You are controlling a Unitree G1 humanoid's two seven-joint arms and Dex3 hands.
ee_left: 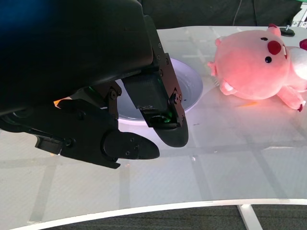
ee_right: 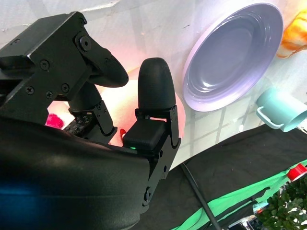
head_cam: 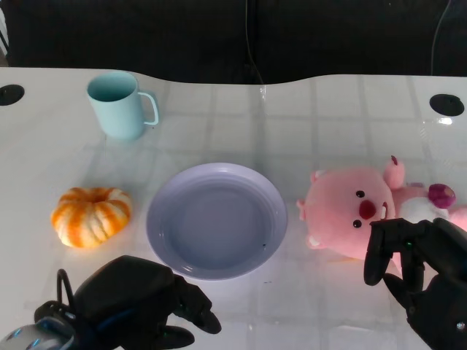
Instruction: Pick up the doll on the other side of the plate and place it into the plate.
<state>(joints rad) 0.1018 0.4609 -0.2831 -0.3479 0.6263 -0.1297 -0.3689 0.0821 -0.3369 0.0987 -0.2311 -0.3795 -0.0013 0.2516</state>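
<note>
Looks like the right hand (head_cam: 417, 271) is hovering nearly closed and empty over the pink doll (head_cam: 357, 211), prepping the grab before carrying it to the plate (head_cam: 169, 240), while the left hand (head_cam: 142, 302) is idling, holding nothing.

A light blue mug (head_cam: 119, 104) stands upright toward the far left of the white bench (head_cam: 233, 124), its handle turned to the right. Nearer and well apart from it, an orange and white pumpkin (head_cam: 91, 216) sits on the bench's left side. Two round black holes, one (head_cam: 10, 94) at the far left edge and one (head_cam: 446, 104) at the far right, are set in the bench top, and a dark cloth (head_cam: 241, 36) hangs behind.
</note>
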